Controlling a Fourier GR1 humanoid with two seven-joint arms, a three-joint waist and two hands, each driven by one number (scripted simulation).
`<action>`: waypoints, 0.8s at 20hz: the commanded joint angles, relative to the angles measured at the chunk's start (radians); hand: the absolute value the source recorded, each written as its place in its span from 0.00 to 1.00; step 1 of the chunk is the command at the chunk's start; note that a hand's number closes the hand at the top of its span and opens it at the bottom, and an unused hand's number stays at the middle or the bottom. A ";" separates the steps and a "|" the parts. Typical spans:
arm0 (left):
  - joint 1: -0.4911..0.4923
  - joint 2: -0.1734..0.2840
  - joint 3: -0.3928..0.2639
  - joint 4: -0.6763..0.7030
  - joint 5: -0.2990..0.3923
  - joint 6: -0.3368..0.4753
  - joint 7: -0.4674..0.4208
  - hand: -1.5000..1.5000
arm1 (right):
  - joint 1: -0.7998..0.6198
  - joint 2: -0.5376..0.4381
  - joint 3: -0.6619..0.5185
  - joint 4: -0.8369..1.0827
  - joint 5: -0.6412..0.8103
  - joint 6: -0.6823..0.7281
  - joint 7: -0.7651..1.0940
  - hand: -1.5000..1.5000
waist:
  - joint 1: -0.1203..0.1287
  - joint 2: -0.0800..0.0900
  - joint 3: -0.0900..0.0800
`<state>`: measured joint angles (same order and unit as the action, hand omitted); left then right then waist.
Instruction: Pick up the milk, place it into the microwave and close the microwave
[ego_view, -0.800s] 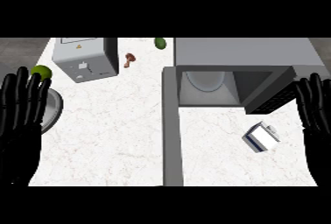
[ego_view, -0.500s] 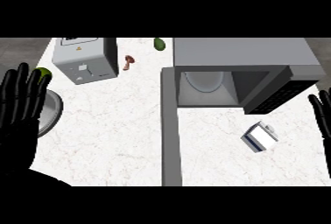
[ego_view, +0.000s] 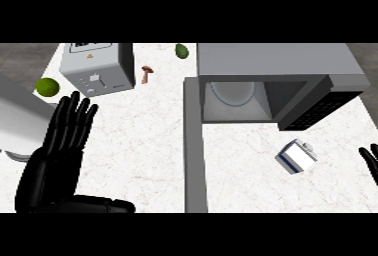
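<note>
The milk (ego_view: 297, 156), a small white and blue carton, lies on its side on the white counter, in front of the microwave and to its right. The grey microwave (ego_view: 273, 60) stands at the back right with its cavity showing a pale round plate (ego_view: 232, 92). Its door (ego_view: 193, 150) is swung open toward me and shows edge-on as a long grey strip. My right hand (ego_view: 370, 161) shows only as straight fingertips at the right edge, right of the milk and apart from it. At the lower left my left hand (ego_view: 55, 155) rests open, fingers up, holding nothing.
A grey toaster (ego_view: 96, 70) stands at the back left. Near it are a green lime (ego_view: 46, 86), a brown mushroom (ego_view: 147, 74) and a dark green avocado (ego_view: 181, 50). A grey object (ego_view: 15, 120) lies at the left edge, partly behind my left hand.
My right hand has slid down and to the right, so only its fingertips remain in view. My left hand now shows further in from the left edge. The milk has not moved.
</note>
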<state>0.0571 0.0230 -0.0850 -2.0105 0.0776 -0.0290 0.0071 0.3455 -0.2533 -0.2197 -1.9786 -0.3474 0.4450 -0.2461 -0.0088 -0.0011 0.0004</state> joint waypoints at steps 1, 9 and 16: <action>0.088 -0.022 -0.147 -0.042 -0.050 0.082 -0.026 0.00 | 0.048 -0.013 -0.048 0.085 0.014 0.098 -0.082 0.00 | 0.006 -0.001 0.000; 0.204 -0.023 -0.225 0.043 -0.081 0.089 -0.215 0.00 | 0.056 0.015 -0.105 0.259 0.152 0.158 -0.245 0.00 | 0.009 0.000 0.000; 0.271 0.000 -0.344 -0.037 -0.142 0.185 -0.196 0.00 | -0.056 0.073 -0.086 0.386 0.286 0.080 -0.322 0.00 | 0.014 0.000 0.000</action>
<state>0.2473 0.0055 -0.3786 -1.9953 -0.0440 0.1540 -0.1688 0.3687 -0.1823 -0.2866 -1.6980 -0.1020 0.5437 -0.5215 0.0003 -0.0012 0.0002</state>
